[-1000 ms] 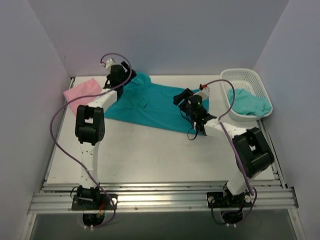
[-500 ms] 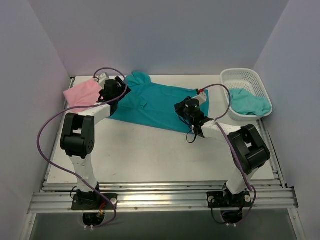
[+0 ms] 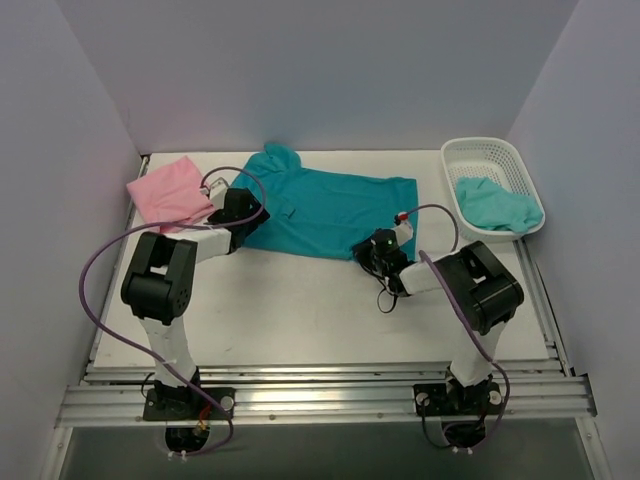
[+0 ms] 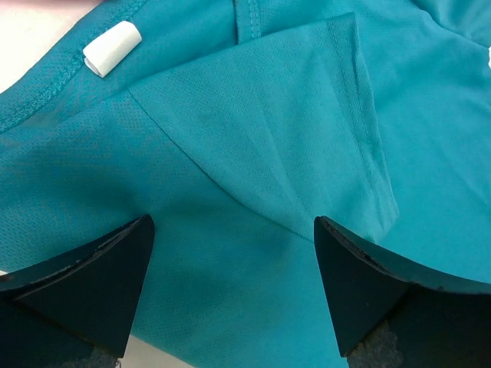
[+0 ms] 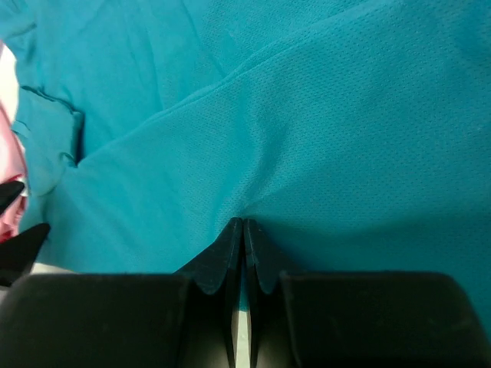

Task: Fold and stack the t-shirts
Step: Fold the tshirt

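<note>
stage: early, 0 stacked | teal t-shirt was lying mid-table, near side and sleeve folded in | pink t-shirt was judged possibly folded, far left | aqua t-shirt was left bunched in basket | left gripper was held wide apart above teal cloth, nothing gripped | right gripper was pinched closed on the teal t-shirt's near edge

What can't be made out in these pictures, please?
Top view: the left arm covers part of the pink t-shirt and of the teal t-shirt under the left gripper.
Top view: the aqua t-shirt lies bunched in the basket; its folds hide sleeves and collar.
Left wrist view: any print on the white label is too small to read.
Right wrist view: the shut right gripper hides how much teal cloth it pinches.
</note>
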